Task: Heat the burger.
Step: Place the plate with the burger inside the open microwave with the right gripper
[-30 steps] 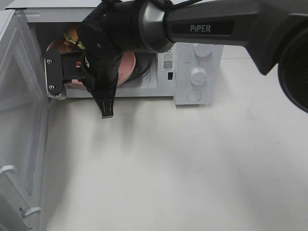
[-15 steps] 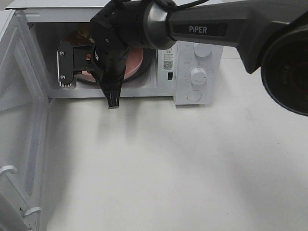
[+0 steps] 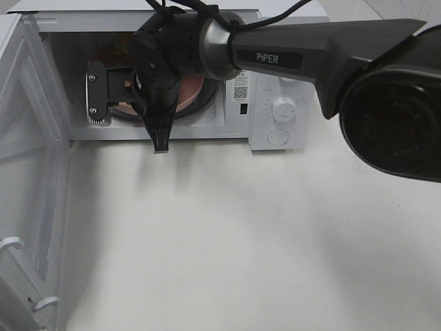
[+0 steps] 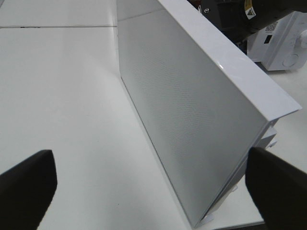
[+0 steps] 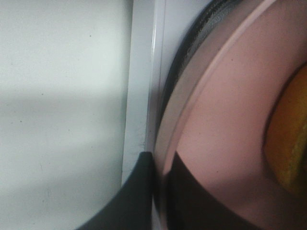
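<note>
Microwave [image 3: 289, 83] at upper frame, door [image 3: 31, 158] swung wide at left. The right arm [image 3: 310, 48] reaches into the cavity, right jaws clenched on the rim of the pink plate [image 5: 225, 120]; the burger [image 5: 293, 143] sits on it, inside. We would settle the plate flat and centred on the turntable [image 5: 192, 62] before releasing. The left jaws stand spread by the door, holding nothing.

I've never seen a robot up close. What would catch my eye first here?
Probably the big black arm marked PIPER, reaching from the right into the open white microwave at the back left. Inside, its claw pinches the rim of a pink plate carrying the burger. The microwave's door stands swung wide at the left.
</note>
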